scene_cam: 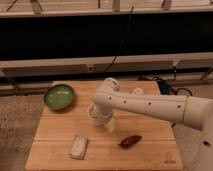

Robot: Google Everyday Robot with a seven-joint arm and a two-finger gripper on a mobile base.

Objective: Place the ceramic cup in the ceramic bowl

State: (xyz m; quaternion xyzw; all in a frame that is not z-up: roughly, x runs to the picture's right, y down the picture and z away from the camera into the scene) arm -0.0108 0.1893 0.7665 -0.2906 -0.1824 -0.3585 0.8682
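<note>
1 green ceramic bowl [59,96], 1 brown oblong object [130,141], 1 pale flat packet [78,146], 1 wooden table [55,127] and 1 robot arm [150,106] are counted; 1 gripper [99,118] is seen low over the table's middle.

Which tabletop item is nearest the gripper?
The ceramic cup, right at the gripper mid-table; the ceramic bowl, brown item and pale packet sit clearly apart.
</note>
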